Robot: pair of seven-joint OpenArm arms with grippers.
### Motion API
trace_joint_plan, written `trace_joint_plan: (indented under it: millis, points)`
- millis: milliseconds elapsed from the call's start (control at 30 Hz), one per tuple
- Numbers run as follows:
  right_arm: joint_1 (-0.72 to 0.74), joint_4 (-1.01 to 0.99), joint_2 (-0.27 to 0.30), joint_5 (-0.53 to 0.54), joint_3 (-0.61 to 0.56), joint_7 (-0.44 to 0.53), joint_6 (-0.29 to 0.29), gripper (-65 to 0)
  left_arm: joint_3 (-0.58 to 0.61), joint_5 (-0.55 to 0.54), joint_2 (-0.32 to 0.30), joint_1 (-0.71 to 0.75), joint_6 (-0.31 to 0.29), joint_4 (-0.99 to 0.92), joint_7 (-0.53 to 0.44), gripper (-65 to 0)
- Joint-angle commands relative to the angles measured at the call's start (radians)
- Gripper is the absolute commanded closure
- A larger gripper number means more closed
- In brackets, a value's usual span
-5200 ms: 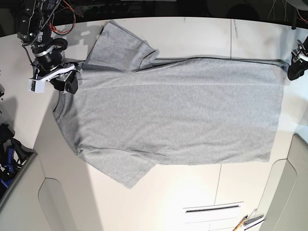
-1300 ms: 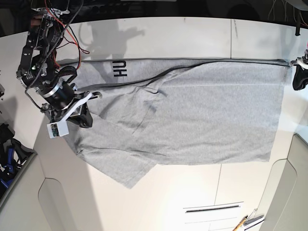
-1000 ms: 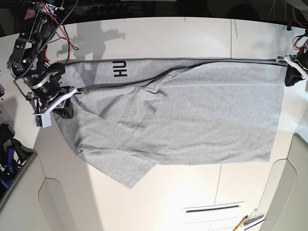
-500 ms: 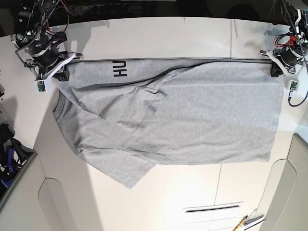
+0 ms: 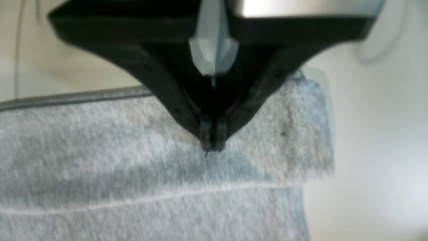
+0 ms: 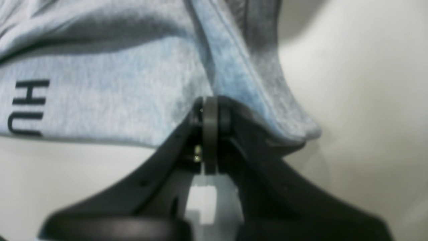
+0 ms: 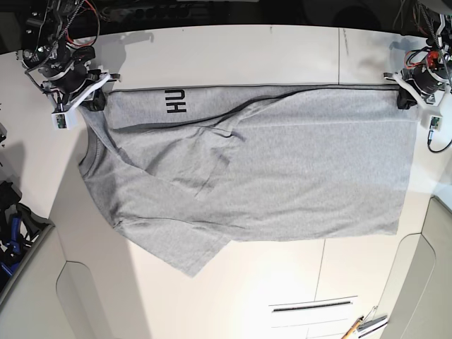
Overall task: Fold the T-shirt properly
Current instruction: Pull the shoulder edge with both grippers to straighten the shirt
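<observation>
Grey cotton of the T-shirt (image 7: 261,169), spread on the white bench (image 7: 233,49), is being pinched at its far corners by the clenched left hand (image 7: 405,99) and right hand (image 7: 90,101), presumably so that edge is being kept taut for folding

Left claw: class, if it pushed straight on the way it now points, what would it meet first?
The left claw is shut, tips already on the T-shirt; the grey cloth comes first, probably the table beneath.
</observation>
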Motion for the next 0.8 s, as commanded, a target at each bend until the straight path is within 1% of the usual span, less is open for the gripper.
trace_joint_plan:
  millis: [0, 67, 133, 233, 300, 400, 467, 567, 600, 700, 767]
  points:
    - [-0.02, 0.014, 0.011, -0.011, 0.002, -0.042, -0.003, 0.0, -0.024, -0.005, -0.017, 0.018, -0.004, 0.01, 0.016, 0.0]
    - [-0.047, 0.031, 0.016, -0.011, 0.002, -0.049, -0.003, 0.0, -0.065, -0.031, -0.013, 0.042, -0.013, 0.01, 0.02, 0.0]
    - [-0.074, 0.048, 0.018, -0.011, 0.002, -0.05, -0.003, 0.0, -0.114, -0.07, -0.006, 0.065, -0.045, 0.01, 0.025, 0.0]
    - [-0.114, 0.078, 0.018, -0.011, 0.003, -0.056, -0.003, 0.0, -0.172, -0.143, 0.014, 0.083, -0.094, 0.01, 0.064, 0.0]
    - [-0.141, 0.107, 0.018, -0.011, 0.003, -0.065, -0.003, 0.0, -0.194, -0.198, 0.024, 0.094, -0.122, 0.01, 0.099, 0.0]
    - [-0.172, 0.151, 0.018, -0.011, 0.004, -0.079, -0.003, 0.0, -0.206, -0.232, 0.036, 0.117, -0.143, 0.01, 0.103, 0.0]
    - [-0.185, 0.179, 0.017, -0.011, 0.004, -0.084, -0.003, 0.0, -0.206, -0.24, 0.044, 0.123, -0.151, 0.01, 0.103, 0.0]
    - [-0.187, 0.203, 0.018, -0.011, 0.004, -0.086, -0.003, 0.0, -0.206, -0.255, 0.047, 0.122, -0.208, 0.026, 0.099, 0.0]
    - [-0.187, 0.207, 0.018, -0.011, 0.004, -0.086, -0.003, 0.0, -0.206, -0.253, 0.047, 0.122, -0.219, 0.041, 0.083, 0.0]
    - [-0.187, 0.209, 0.018, -0.011, 0.004, -0.086, -0.003, 0.0, -0.206, -0.214, 0.047, 0.109, -0.219, 0.071, -0.011, 0.0]
    - [-0.187, 0.209, 0.018, -0.011, 0.004, -0.085, -0.003, 0.0, -0.206, -0.165, 0.047, 0.072, -0.219, 0.07, -0.017, 0.0]
